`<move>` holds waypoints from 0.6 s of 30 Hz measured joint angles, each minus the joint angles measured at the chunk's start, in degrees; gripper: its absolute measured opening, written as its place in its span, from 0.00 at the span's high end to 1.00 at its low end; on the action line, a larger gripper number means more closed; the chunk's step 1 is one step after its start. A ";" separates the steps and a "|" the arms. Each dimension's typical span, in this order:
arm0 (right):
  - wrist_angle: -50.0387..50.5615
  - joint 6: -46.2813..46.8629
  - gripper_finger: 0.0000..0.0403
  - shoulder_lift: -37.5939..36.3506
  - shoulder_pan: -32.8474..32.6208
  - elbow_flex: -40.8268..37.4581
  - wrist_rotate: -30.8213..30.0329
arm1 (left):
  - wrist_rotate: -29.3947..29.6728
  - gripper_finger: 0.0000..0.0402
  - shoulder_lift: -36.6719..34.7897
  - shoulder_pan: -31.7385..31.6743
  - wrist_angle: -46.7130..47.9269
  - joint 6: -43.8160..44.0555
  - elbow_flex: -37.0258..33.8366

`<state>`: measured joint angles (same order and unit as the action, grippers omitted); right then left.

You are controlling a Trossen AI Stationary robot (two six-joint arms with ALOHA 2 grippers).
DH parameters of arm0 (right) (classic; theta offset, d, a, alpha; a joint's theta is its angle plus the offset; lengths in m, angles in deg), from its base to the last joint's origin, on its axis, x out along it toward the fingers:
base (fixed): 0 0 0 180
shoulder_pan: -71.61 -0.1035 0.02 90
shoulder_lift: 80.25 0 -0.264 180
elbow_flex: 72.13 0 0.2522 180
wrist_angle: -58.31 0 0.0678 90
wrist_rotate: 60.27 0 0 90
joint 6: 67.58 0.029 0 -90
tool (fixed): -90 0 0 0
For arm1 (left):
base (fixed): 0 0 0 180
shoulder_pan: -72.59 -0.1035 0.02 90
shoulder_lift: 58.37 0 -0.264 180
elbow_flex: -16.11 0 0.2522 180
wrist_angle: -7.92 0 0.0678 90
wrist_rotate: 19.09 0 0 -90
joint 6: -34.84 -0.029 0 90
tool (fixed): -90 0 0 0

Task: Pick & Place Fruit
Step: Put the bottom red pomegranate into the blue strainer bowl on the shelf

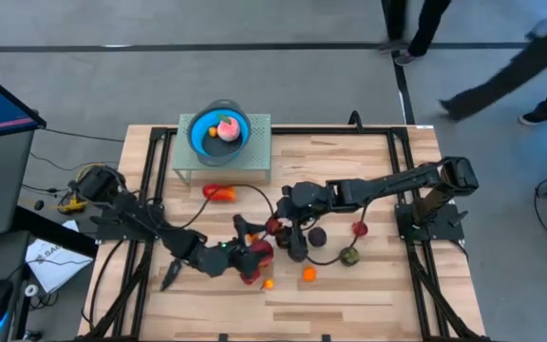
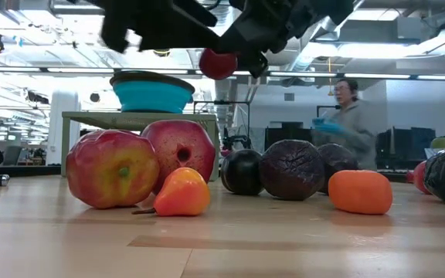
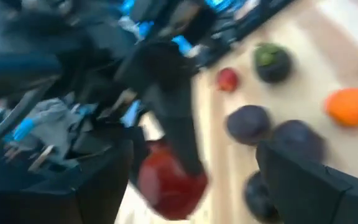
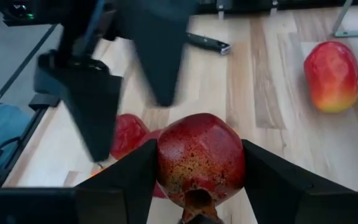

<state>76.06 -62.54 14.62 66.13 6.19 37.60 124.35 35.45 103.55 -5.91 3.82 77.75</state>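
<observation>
My right gripper (image 4: 201, 186) is shut on a red speckled fruit (image 4: 201, 155) that has a small crown, and holds it above the middle of the table (image 1: 274, 225). The low view shows this fruit (image 2: 217, 63) well clear of the board. My left gripper (image 1: 251, 241) stands open just beside it; its two dark fingers (image 4: 95, 106) show beyond the fruit and do not touch it. More fruit lies on the wood below: two big red-yellow pieces (image 2: 113, 168), a small orange pear shape (image 2: 181, 193), dark purple balls (image 2: 292, 170) and an orange one (image 2: 360, 191). My right gripper pinches the red fruit by its two opposite sides (image 4: 165, 163) between its two fingers (image 4: 272, 180). The fingers slant down from the table's right side. The fruit is lifted clear of the table, with its crown end (image 4: 197, 202) turned back toward the wrist.
A round blue bowl (image 1: 198, 136) with a pink fruit (image 1: 225, 124) in it stands on a small green stand (image 1: 259, 157) at the far edge. A long red-orange piece (image 1: 219, 193) lies in front of it. A red ball (image 1: 360, 228) and a dark green ball (image 1: 349, 256) lie at the right. People walk beyond the far edge.
</observation>
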 joint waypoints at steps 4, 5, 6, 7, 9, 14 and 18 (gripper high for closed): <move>-0.14 -0.26 0.49 0.00 -0.59 0.00 0.05 | 2.18 0.14 0.55 -1.52 0.03 3.65 0.24; -0.30 -0.28 0.49 0.00 -0.73 0.00 0.05 | 1.46 0.15 0.54 -1.85 -0.07 4.29 0.24; -0.40 -0.29 0.49 0.00 -0.90 0.00 0.05 | 0.56 0.16 0.53 -2.18 -0.28 4.39 0.24; -0.42 -0.31 0.50 0.00 -0.88 0.00 0.08 | -0.22 0.17 0.53 -2.44 -0.30 4.44 0.24; -0.51 -0.33 0.50 0.00 -0.90 0.00 0.18 | -1.48 0.20 0.53 -2.87 -0.36 4.47 0.24; -2.87 -0.48 0.49 0.00 -0.86 0.00 0.16 | -4.42 0.28 0.53 -3.67 -0.42 4.46 0.24; -4.24 -0.50 0.48 0.09 -0.87 -0.02 0.16 | -3.69 0.34 0.48 -3.68 -0.57 4.32 0.24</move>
<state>71.82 -63.05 14.71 65.26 6.17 37.76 120.66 35.93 99.87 -6.48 8.14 77.99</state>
